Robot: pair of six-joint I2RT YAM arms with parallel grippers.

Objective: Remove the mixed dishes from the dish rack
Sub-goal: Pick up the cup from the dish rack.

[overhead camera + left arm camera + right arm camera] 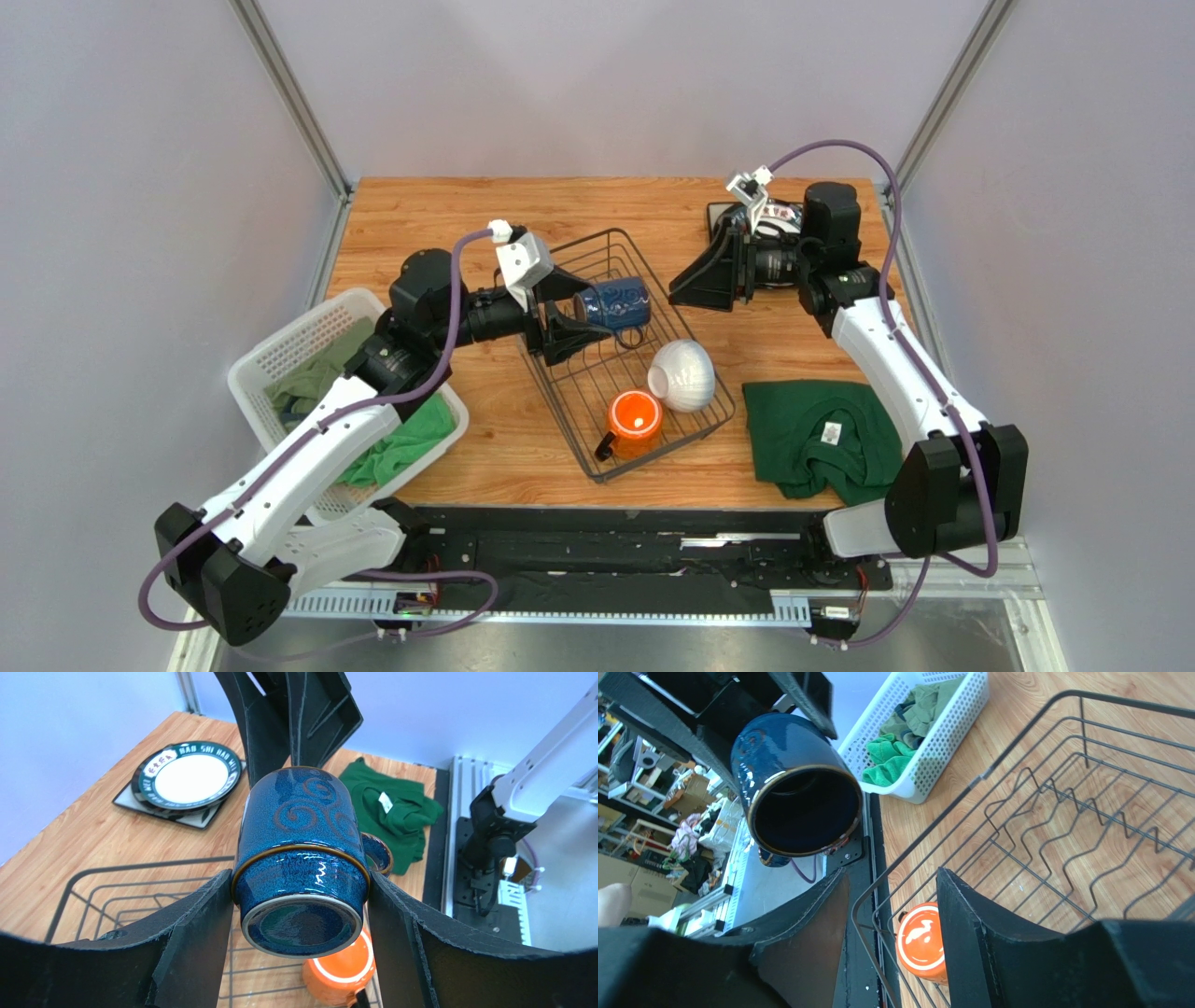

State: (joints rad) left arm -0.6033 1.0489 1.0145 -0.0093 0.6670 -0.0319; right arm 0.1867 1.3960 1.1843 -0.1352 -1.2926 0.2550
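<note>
Grip: left tool (298, 882) clamped on dark blue mug (302, 833) | right tool (892, 876) apart, apparently empty

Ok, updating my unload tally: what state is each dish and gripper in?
Dark blue glazed mug: on its side, clamped in left gripper.
Orange ceramic mug: upside down in black wire dish rack.
White ribbed bowl: tipped over in rack.
Green-lettered round plate: lying flat outside rack.
Right gripper: open, empty.
</note>
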